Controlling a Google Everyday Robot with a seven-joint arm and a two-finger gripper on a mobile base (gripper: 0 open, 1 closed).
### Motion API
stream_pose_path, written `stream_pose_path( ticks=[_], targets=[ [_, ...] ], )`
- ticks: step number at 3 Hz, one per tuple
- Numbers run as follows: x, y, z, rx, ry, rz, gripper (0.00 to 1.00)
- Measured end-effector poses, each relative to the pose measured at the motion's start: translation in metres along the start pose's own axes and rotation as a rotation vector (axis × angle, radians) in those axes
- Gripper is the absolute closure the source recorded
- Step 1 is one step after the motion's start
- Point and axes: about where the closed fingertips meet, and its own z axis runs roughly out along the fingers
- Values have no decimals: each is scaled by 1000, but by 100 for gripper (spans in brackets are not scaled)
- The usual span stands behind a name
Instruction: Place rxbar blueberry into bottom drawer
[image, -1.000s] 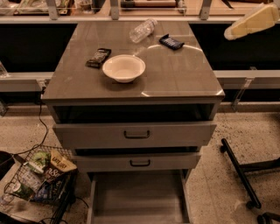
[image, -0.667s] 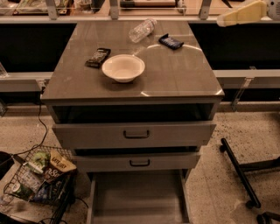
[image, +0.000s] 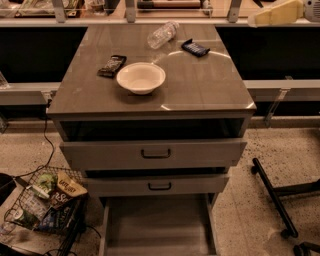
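Observation:
The rxbar blueberry (image: 195, 47) lies flat on the cabinet top (image: 210, 85) at its back right, a small dark navy bar. The bottom drawer (image: 157, 225) is pulled out at the cabinet's foot, and its grey inside is bare. My gripper (image: 277, 12) is at the top right corner of the view, a pale shape far right of and beyond the bar, touching nothing.
A white bowl (image: 141, 77) stands mid-top, a dark brown-green bar (image: 111, 65) lies left of it, and a clear bottle (image: 162, 34) lies on its side at the back. Two upper drawers (image: 155, 153) stick out slightly. A wire basket of snacks (image: 45, 202) sits lower left, a chair base (image: 280, 195) at right.
The gripper has moved away toward the top right corner. The objects on the cabinet have not moved.

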Motion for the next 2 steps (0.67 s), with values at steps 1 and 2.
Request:
stream_pose_path(
  ticks=[1,2],
  targets=[
    [7,3,8,11,-22,41,0],
    [20,2,45,-2,-57,114,0]
  ],
)
